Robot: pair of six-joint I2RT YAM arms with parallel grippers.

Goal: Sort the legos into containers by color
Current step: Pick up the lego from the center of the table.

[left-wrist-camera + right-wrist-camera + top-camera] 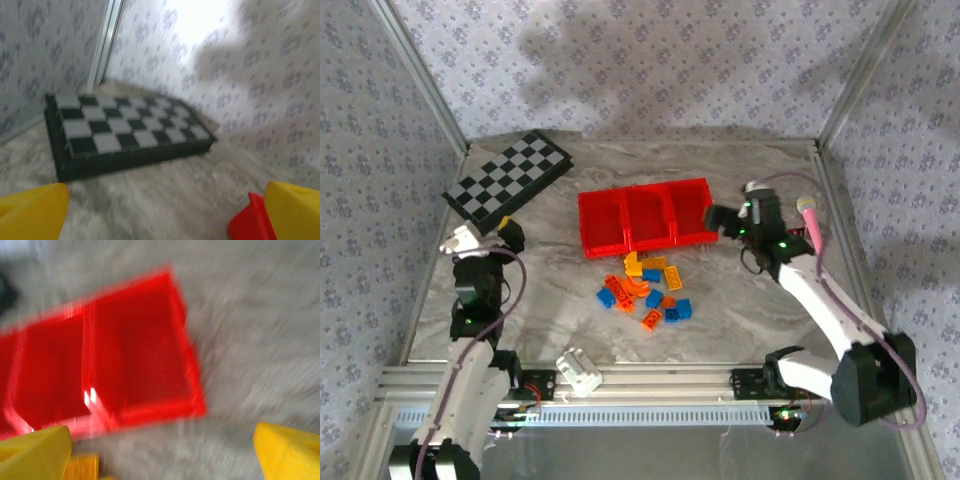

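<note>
Both sets of fingers stand wide apart, holding nothing: right gripper [717,221] beside the bright red three-compartment plastic tray [620,228], left gripper [510,234] near the black-and-white checkered board [507,178]. The small blue, orange and yellow studded bricks [648,288] lie heaped just in front of the tray. Risk: you pinch two touching bricks together and mix colours.

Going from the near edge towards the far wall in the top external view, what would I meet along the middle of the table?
white block → legos → tray
</note>
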